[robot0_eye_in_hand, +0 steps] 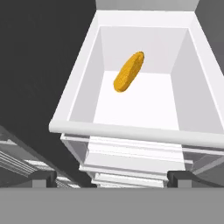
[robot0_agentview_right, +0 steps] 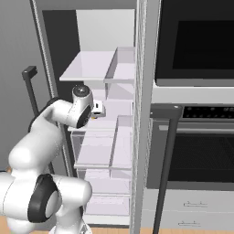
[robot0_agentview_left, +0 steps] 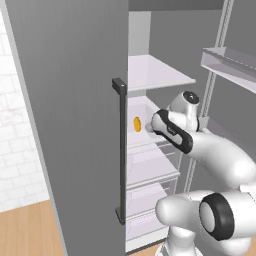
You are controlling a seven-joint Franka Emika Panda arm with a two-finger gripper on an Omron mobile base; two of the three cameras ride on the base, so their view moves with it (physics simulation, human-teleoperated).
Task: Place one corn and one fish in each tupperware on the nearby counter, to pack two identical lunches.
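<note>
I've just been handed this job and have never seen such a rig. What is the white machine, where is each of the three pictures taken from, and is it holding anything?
The white machine is a robot arm on a base that can drive, reaching into an open fridge. Two pictures come from cameras on the base behind the arm, one to its left and one to its right, so they show the same scene from two sides. The third comes from a camera on the hand, looking along the claw, whose two dark tips rise at the bottom. That view looks into a white bin on a fridge shelf, where one yellow-orange corn lies on the floor. The claw is open, short of the bin's rim, and holds nothing.
</note>
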